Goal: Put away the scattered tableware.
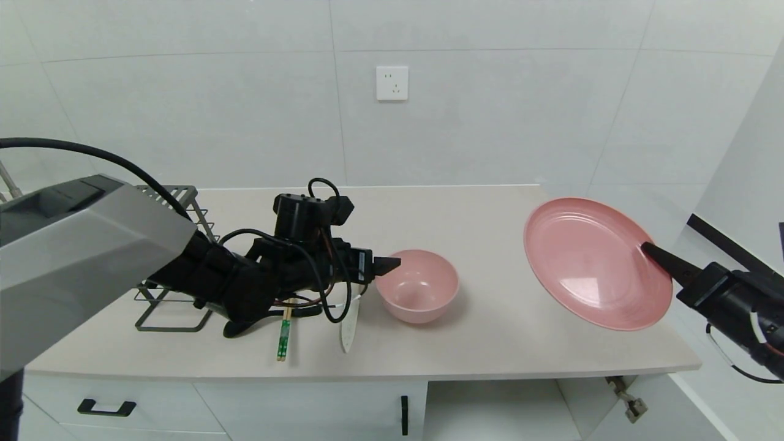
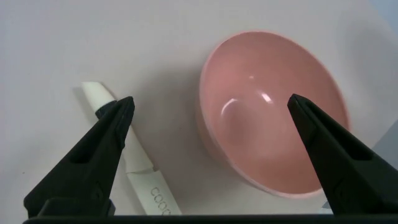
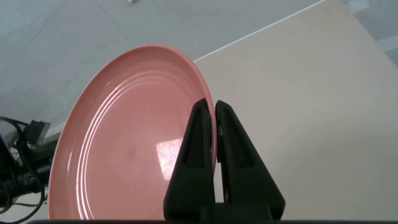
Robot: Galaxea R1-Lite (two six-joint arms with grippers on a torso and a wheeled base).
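Fingers [image 2: 93, 162] of the left gripper [image 2: 210, 102] stand wide apart over the left rim of the pink bowl [image 1: 419, 294], which sits upright in the middle of the table [image 1: 490, 220]. One finger hangs over the bowl's hollow and the other over the white knife [image 2: 140, 168], which lies just beside the bowl on its near left. The right gripper [image 3: 215, 109] has its fingers pinched together on the rim of the pink plate [image 1: 591, 263] and holds it tilted above the right end of the table.

The plate looks the likelier trouble. It is gripped by a thin pinch at one edge only, so its weight could turn it in the fingers or pull it free, and a drop there might go past the table's edge. On the left, a descent could bring the outer finger down on the knife rather than the bowl's wall, pushing the knife away or pinching it in with the bowl. The smooth bowl may also skid. A loose cable [image 1: 334, 306] under that wrist hangs close to the chopsticks [image 1: 283, 337] and could drag them. The rack [image 1: 165, 318] stands at the far left.

Small dark letters run along the knife's blade, and the chopsticks carry a green printed band too small to make out.
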